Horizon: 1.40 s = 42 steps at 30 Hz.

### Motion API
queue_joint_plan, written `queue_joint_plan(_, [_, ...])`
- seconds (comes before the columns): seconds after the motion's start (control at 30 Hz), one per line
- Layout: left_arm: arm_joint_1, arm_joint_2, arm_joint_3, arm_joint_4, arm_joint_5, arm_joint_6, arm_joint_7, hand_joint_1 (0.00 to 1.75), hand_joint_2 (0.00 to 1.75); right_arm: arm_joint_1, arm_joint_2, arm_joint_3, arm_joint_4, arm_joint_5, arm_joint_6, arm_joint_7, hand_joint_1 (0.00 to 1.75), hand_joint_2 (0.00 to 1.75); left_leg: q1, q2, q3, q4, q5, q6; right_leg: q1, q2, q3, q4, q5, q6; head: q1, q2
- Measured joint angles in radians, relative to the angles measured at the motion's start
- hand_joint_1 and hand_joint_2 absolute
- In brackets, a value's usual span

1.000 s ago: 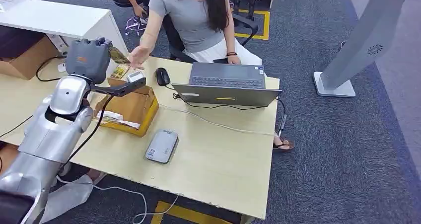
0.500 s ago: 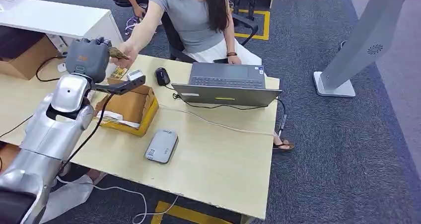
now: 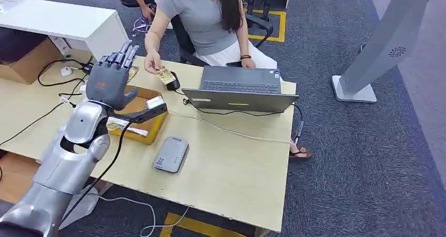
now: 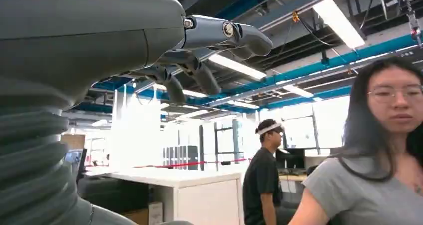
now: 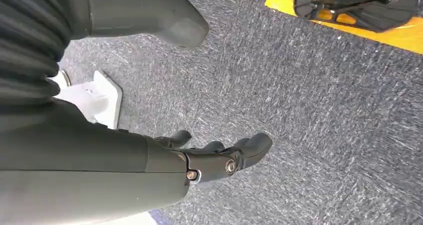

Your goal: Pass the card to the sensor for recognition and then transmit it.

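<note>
The card, yellowish with a printed pattern, is in a seated person's hand above the far edge of the table, near the mouse. My left hand is raised over the cardboard box with its fingers spread and nothing in it; the left wrist view shows the same hand empty, fingers extended. The grey card sensor lies flat on the table in front of the box. My right hand hangs over the carpet, fingers apart, holding nothing.
An open cardboard box sits under my left forearm. A black mouse and an open laptop lie by the person, with a white cable across the table. A white kiosk base stands at right.
The person took the card from my left hand and drew it toward the mouse. My left hand opened its fingers and pulled back over the box.
</note>
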Motion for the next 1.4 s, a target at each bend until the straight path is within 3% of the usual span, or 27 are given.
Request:
queue_joint_plan(0.03, [0.008, -0.001, 0.001, -0.010, 0.000, 0.000, 0.000, 0.00, 1.75, 0.000, 0.000, -0.001, 0.000, 0.000, 0.000, 0.000, 0.00, 1.75, 0.000, 0.000, 0.000, 0.000, 0.000, 0.000, 0.000, 0.000, 0.000, 0.000, 0.000, 0.000, 0.000, 0.000])
queue_joint_plan(0.07, [0.017, -0.002, 0.003, -0.027, 0.004, -0.001, 0.000, 0.00, 1.75, 0.000, 0.000, -0.001, 0.000, 0.000, 0.000, 0.000, 0.00, 0.00, 0.000, -0.001, -0.001, 0.000, 0.000, 0.000, 0.000, -0.001, 0.000, 0.000, 0.000, 0.000, 0.000, 0.000])
queue_joint_plan(0.17, [0.043, -0.002, 0.006, -0.065, 0.034, -0.027, -0.015, 0.00, 1.75, 0.000, 0.000, -0.002, 0.000, -0.006, 0.000, 0.000, 0.00, 0.00, 0.000, 0.000, 0.000, 0.000, 0.000, 0.000, 0.000, 0.000, 0.000, 0.000, 0.000, 0.000, 0.000, 0.000])
queue_joint_plan(0.3, [0.162, 0.012, 0.013, -0.189, 0.060, -0.092, -0.009, 0.00, 1.75, 0.004, 0.005, -0.011, -0.005, -0.023, 0.000, 0.000, 0.00, 0.00, 0.000, 0.000, -0.001, 0.000, 0.000, 0.000, 0.000, 0.000, 0.000, 0.000, 0.000, 0.000, 0.000, 0.000])
queue_joint_plan(0.47, [0.285, 0.061, 0.029, -0.291, 0.074, -0.147, 0.002, 0.00, 1.75, 0.012, 0.014, -0.030, -0.021, -0.037, 0.002, 0.001, 0.00, 0.00, 0.000, -0.002, -0.003, 0.000, 0.000, 0.000, 0.000, -0.002, -0.002, 0.000, -0.001, 0.000, 0.000, 0.000])
queue_joint_plan(0.67, [0.388, 0.121, 0.076, -0.321, 0.083, -0.229, 0.031, 0.00, 1.75, 0.020, 0.027, -0.054, -0.052, -0.035, 0.025, 0.001, 0.00, 0.00, 0.000, -0.002, -0.003, -0.001, 0.000, 0.000, 0.000, -0.001, -0.005, 0.000, -0.001, 0.000, 0.000, 0.000])
queue_joint_plan(0.77, [0.393, 0.134, 0.103, -0.303, 0.075, -0.252, 0.043, 0.00, 1.75, 0.020, 0.033, -0.062, -0.067, -0.032, 0.035, 0.001, 0.00, 0.00, 0.000, -0.002, -0.003, -0.001, 0.000, 0.000, 0.000, -0.001, -0.004, 0.000, -0.001, 0.000, 0.000, 0.000])
queue_joint_plan(0.97, [0.347, 0.145, 0.122, -0.170, 0.022, -0.276, 0.054, 0.00, 1.75, 0.020, 0.035, -0.074, -0.080, -0.002, 0.038, 0.001, 0.00, 0.00, 0.000, -0.002, -0.003, 0.000, 0.001, 0.000, 0.000, -0.001, -0.004, 0.000, 0.000, 0.000, 0.000, 0.000])
queue_joint_plan(1.4, [0.254, 0.098, 0.121, 0.007, -0.016, -0.249, 0.054, 0.00, 1.75, 0.013, 0.035, -0.076, -0.085, 0.022, 0.035, 0.009, 0.00, 0.00, 0.000, -0.001, -0.003, 0.000, 0.001, 0.000, 0.000, -0.001, -0.005, 0.000, 0.001, 0.001, 0.000, 0.000])
